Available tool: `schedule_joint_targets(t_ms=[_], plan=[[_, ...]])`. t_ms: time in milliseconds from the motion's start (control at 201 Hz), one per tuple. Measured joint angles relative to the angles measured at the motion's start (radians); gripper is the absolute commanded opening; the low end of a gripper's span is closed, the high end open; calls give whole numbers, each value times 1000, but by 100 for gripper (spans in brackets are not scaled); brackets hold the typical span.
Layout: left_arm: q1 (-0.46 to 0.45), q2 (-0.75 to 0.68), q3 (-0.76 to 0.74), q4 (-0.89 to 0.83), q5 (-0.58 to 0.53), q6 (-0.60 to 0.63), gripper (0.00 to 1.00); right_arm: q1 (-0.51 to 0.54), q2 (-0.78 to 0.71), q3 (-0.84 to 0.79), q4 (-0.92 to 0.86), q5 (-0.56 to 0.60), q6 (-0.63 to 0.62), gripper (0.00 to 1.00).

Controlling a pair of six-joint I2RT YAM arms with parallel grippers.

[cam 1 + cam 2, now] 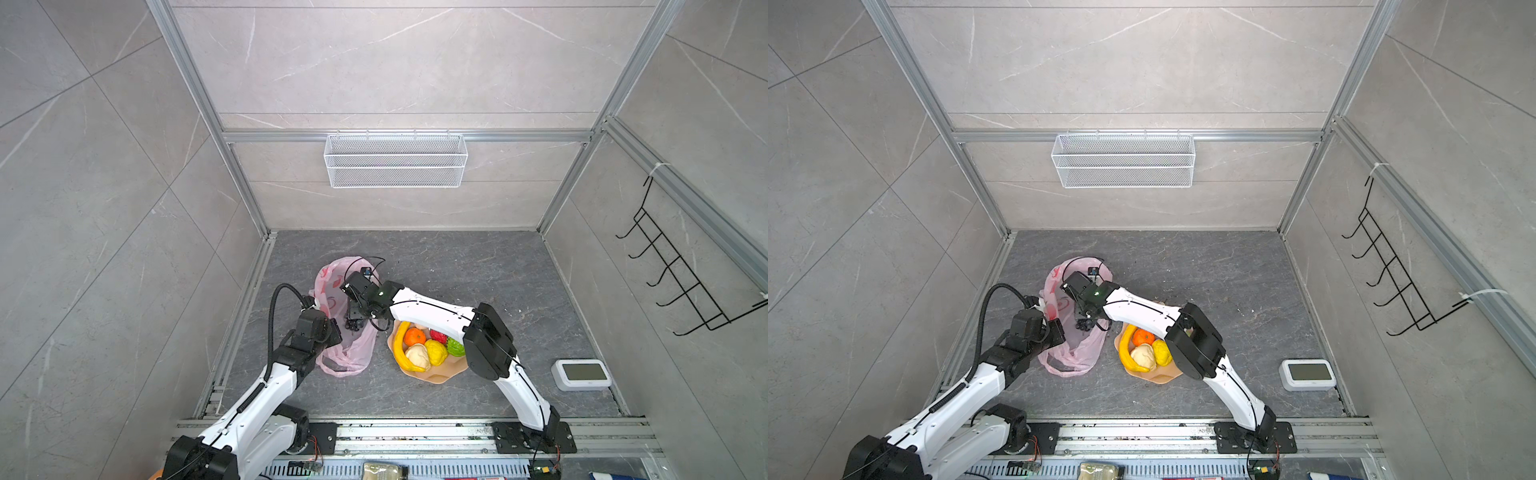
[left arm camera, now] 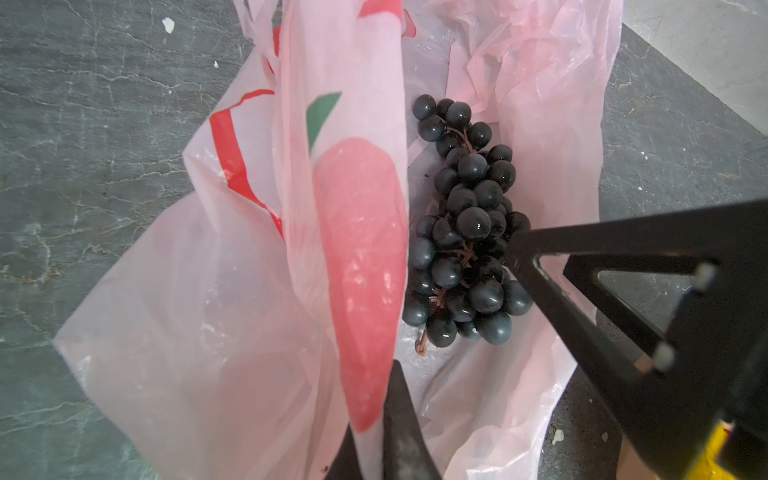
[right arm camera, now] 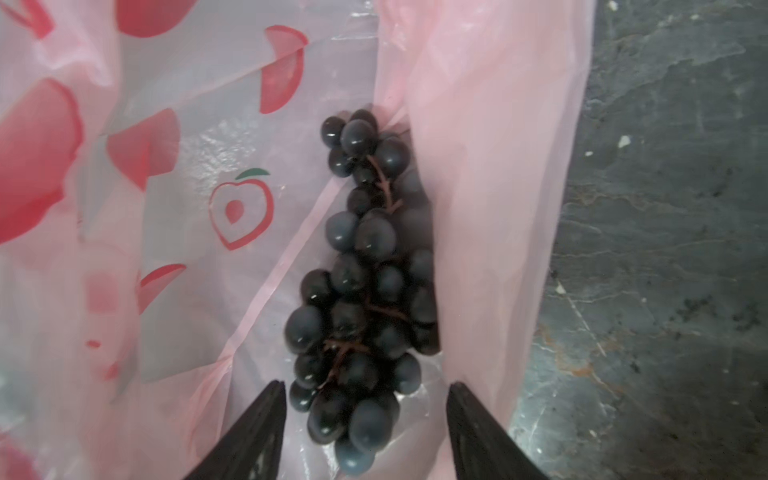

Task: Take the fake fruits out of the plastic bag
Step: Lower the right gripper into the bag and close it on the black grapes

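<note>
The plastic bag [image 2: 187,332], toward the left edge of the surface [image 1: 478,270], is pinched by the left gripper [image 2: 374,419] – it should be held up so the mouth gapes. The grape bunch [image 3: 365,270] lies inside, under the open right gripper [image 3: 366,388]; the jaws should be closed softly around its middle. Other fake fruits [image 1: 435,352] are piled on the plate [image 1: 444,376]. The surface looks like dark stone – grey walls [image 1: 395,62], a wire basket [image 1: 395,160] and hooks [image 1: 685,266] are seen around it

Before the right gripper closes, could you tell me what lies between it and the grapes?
Nothing in the right wrist view: the open right gripper straddles the near end of the grapes inside the bag; plastic veils only one side.
</note>
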Motion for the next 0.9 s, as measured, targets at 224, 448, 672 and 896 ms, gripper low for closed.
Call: schedule_joint_targets(t_ms=[224,448,672,896], plan=[[0,0,0,0,-1,0,0,-14,2,-36,48,-55,8,82],[0,-4,-3,2,-6,-1,0,-13,40,18,40,-64,11,87],[0,-6,-8,2,-16,-1,0,2,74,85,-28,-8,4,84],[0,-8,-13,3,-22,-2,0,41,70,96,-40,28,-34,82]])
